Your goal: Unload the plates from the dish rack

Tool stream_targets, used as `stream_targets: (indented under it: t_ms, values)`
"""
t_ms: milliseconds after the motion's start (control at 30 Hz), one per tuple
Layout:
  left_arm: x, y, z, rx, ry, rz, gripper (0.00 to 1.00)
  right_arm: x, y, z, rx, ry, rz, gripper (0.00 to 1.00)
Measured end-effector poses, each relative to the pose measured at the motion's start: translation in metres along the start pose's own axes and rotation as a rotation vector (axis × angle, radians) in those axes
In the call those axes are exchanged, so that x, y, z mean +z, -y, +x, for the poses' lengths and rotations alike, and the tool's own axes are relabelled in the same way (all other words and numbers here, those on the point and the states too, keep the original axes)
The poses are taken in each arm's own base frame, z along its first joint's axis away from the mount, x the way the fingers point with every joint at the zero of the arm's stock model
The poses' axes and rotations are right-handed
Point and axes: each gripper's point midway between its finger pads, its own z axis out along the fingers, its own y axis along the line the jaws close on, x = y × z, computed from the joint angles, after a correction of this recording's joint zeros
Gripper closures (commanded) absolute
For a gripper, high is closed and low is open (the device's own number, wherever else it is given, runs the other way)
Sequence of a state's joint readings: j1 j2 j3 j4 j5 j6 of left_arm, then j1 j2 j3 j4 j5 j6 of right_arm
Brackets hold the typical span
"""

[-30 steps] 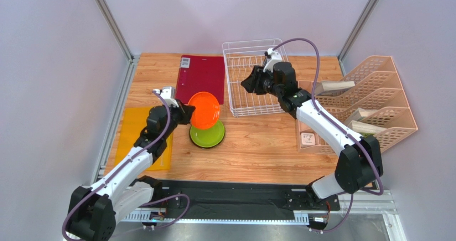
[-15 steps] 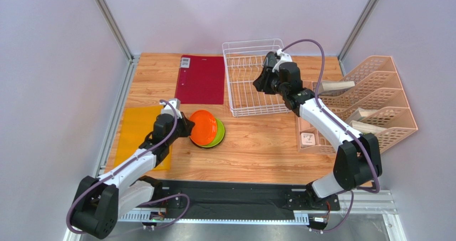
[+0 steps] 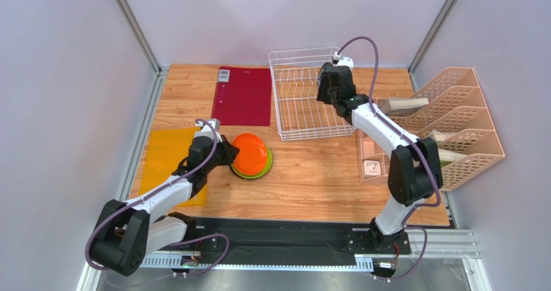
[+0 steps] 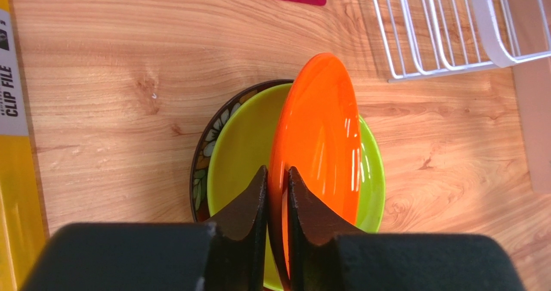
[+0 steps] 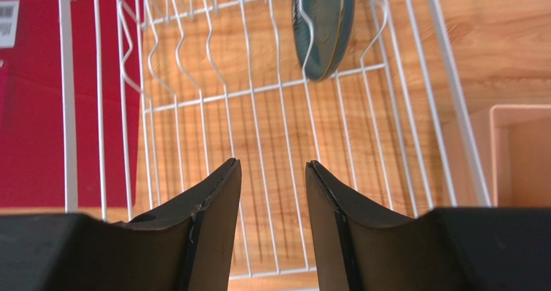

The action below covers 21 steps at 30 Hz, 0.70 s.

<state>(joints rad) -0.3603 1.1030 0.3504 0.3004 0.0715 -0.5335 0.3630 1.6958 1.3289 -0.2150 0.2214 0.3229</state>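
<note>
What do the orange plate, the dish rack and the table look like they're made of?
Orange plate: glossy, likely plastic or melamine, possibly glazed ceramic; bright streaky highlights on an even colour.
Dish rack: thin wire with a smooth white coating, probably coated metal; slim bent rods.
Table: wood or wood-look laminate, fairly matte; grain lines and a knot show.

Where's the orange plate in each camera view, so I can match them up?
Top external: orange plate left of centre, held tilted over the green plate.
Left wrist: mid-frame, over the green plate.
Right wrist: not in it.
Shared landmark: the white rack, which is top right in the left wrist view and fills the right wrist view.
</note>
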Motion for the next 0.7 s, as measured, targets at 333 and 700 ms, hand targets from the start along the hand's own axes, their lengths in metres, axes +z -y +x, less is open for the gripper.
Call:
stream_targets:
  t_ms: [333,700]
  values:
    - [0.004,-0.011,0.031,0.006,-0.12,-0.025,0.4,0.042,0.014,-0.045,-0.043,0.087,0.141,0.34]
    - [-0.005,-0.001,0.021,0.032,-0.092,0.015,0.12,0.118,0.05,-0.057,-0.033,0.07,0.236,0.35]
